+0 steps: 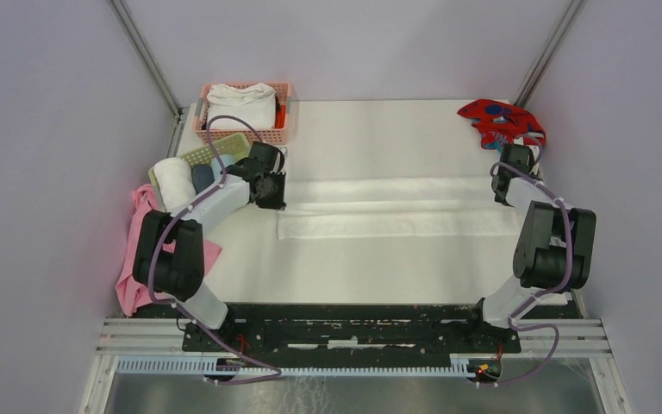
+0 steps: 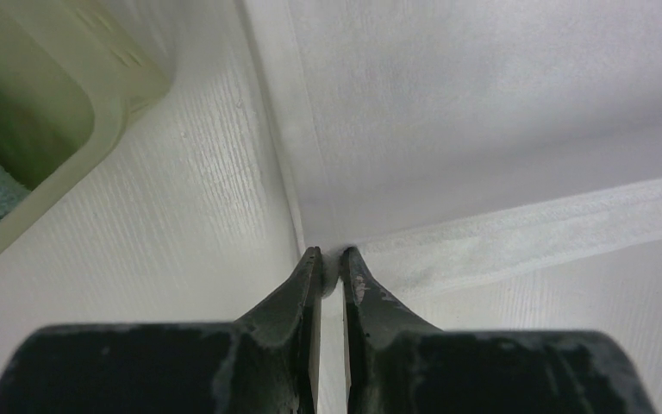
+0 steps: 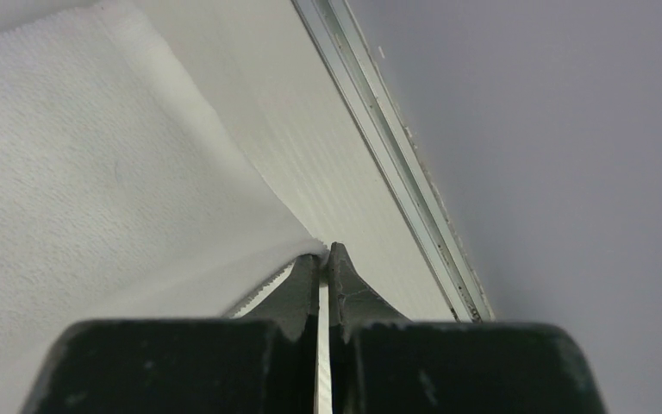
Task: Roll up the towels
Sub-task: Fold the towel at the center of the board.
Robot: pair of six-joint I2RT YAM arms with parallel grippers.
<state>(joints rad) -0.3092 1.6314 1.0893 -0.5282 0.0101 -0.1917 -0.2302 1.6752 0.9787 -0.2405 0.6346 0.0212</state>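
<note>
The white towel [image 1: 396, 211] lies as a long band across the middle of the tabletop [image 1: 353, 267]. The left tool [image 2: 330, 259] pinches its corner at centre-left of the top view, jaws narrow. The right tool [image 3: 323, 253] is clamped tight on the opposite corner at centre-right. The red towel [image 1: 500, 122] sits crumpled in the upper right, just beyond.

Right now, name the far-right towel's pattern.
Red towel with teal-blue marks; top external view shows it best.
</note>
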